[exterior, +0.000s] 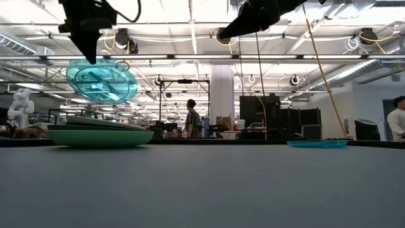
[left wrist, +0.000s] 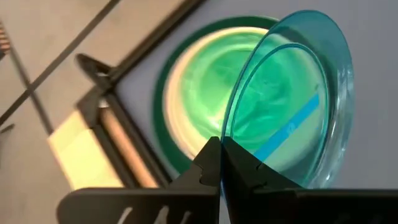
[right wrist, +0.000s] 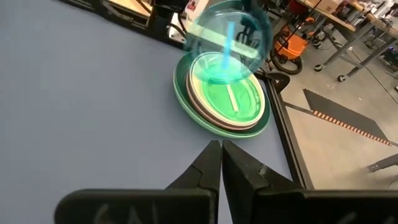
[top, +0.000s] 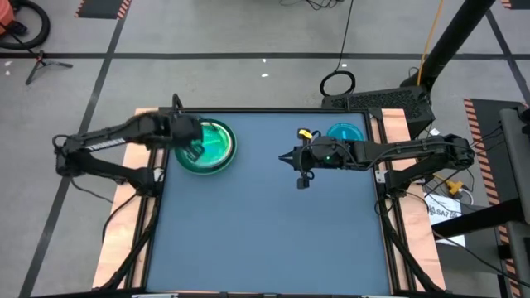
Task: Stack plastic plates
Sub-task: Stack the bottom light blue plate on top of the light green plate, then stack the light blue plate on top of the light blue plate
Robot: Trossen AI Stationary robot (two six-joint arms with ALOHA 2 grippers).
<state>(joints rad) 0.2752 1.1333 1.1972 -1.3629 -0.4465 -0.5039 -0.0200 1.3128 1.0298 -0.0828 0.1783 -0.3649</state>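
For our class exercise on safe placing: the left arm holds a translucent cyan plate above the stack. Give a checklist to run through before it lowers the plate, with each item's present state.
1. Left gripper shut on the cyan plate at its rim: ok.
2. Plate clear of the stack, hanging above it with a gap in the low view: ok.
3. Plate level for setting down: not ok, it hangs tilted.
4. Plate centred over the stack: cannot tell; the high view shows the gripper over the stack's left part.
5. Right gripper out of the way, shut and empty, mid-table: ok.
6. Second cyan plate lying flat at the table's far right, for later: ok.
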